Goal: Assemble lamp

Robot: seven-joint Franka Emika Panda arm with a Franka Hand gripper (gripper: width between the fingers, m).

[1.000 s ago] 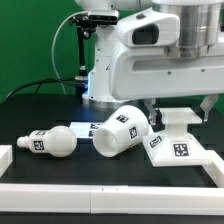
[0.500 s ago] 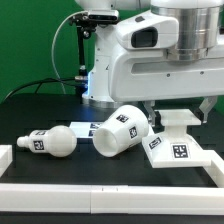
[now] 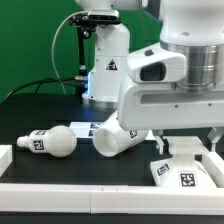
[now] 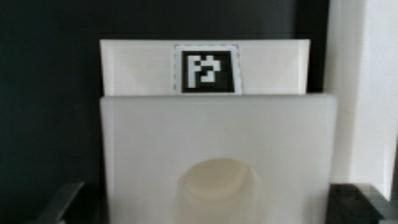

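White plastic base (image 3: 183, 172) between claw (image 4: 214, 203) fingers (image 4: 63, 200); gripped or loose, cannot tell; shade (image 3: 115, 140) on side at base's 10 o'clock; bulb (image 3: 50, 141) at shade's 9.

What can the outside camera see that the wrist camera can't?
Only the exterior view shows the bulb and the shade, both lying on their sides on the black table, plus the big white arm. Only the wrist view shows the round hollow in the top of the base, seen close from above. Both views show the base and a black-and-white tag on it.
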